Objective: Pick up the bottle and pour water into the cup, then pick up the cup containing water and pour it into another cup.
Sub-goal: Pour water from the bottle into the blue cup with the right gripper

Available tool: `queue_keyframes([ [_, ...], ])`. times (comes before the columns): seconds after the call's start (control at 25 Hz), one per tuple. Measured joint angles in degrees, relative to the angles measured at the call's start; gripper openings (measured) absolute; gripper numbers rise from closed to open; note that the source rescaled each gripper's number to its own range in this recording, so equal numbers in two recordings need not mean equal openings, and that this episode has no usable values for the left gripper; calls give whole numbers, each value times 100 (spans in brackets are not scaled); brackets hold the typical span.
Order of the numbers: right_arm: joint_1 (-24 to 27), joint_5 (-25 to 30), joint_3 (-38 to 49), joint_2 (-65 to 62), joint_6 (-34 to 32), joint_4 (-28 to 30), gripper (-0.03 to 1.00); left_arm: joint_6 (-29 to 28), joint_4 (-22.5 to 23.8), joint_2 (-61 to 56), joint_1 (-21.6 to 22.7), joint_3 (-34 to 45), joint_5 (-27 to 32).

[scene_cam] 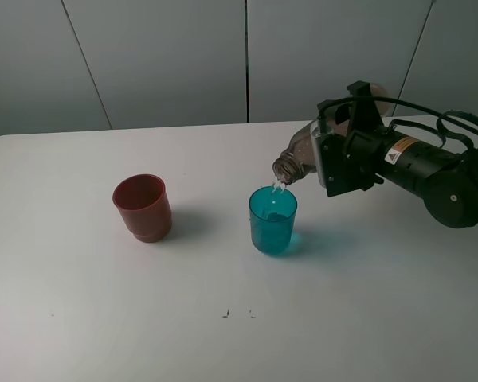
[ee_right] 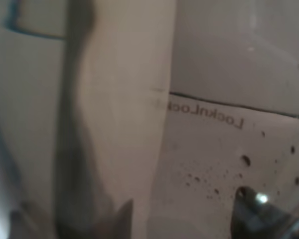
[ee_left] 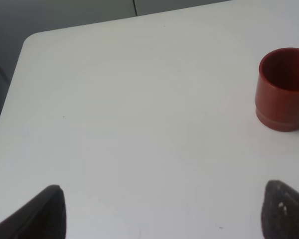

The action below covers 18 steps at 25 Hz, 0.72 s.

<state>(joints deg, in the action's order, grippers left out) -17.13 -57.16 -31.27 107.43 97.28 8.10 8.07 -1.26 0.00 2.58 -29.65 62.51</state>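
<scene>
Bottle (ee_right: 114, 119), clamped in my right gripper (scene_cam: 335, 163), tipped over the cup (scene_cam: 272, 223), pouring; next, I level it. Left gripper (ee_left: 164, 214) apart.

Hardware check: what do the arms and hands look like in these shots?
Right arm: black, with chunky cylindrical links, an orange-and-white warning sticker on the forearm and black cables looping above it. Right hand: black, with a boxy bracket frame. Left hand: only two dark, wedge-shaped fingertips show, in its wrist view.
</scene>
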Motion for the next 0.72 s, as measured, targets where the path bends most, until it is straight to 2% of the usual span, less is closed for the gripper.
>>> queue_keyframes([
  [0.72,0,-73,0,0,294,0,0,0,0,0,0,0,0],
])
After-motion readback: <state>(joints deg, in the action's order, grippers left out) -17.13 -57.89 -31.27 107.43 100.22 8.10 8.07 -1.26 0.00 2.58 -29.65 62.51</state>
